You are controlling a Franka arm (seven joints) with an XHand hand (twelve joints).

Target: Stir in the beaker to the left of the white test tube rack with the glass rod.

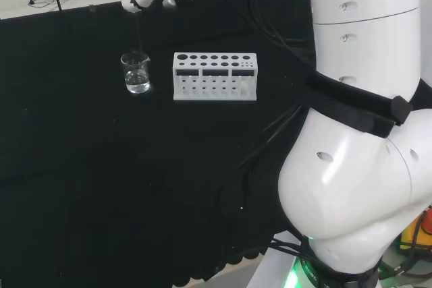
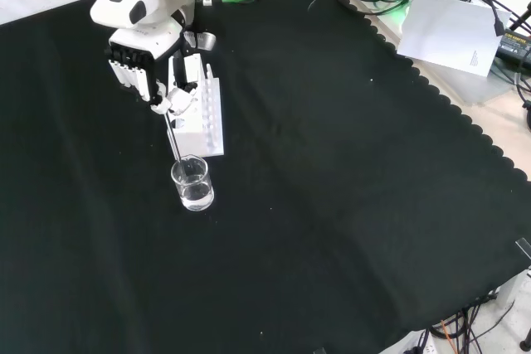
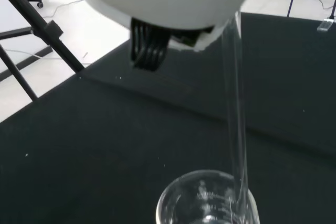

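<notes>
The robot hand (image 2: pixel 153 72) is hanging above the bench (image 2: pixel 348 205) with its fingers curled in a pinch around the top of the glass rod (image 2: pixel 173 137), which is running from the fingertips down toward the beaker (image 2: pixel 192 185). In the front view the beaker is sitting just below the robot hand, close to the near end of the white test tube rack (image 2: pixel 203 118); in the head view it is standing to the left of the rack, slightly apart from it. The rod's long axis is lying close to upright, tilted slightly, with its lower end pointing into the beaker's mouth; in the wrist view it is passing inside the rim. Whether the tip is reaching the clear liquid in the bottom cannot be told, so any stirring likely depends on keeping that axis centred over the opening.
</notes>
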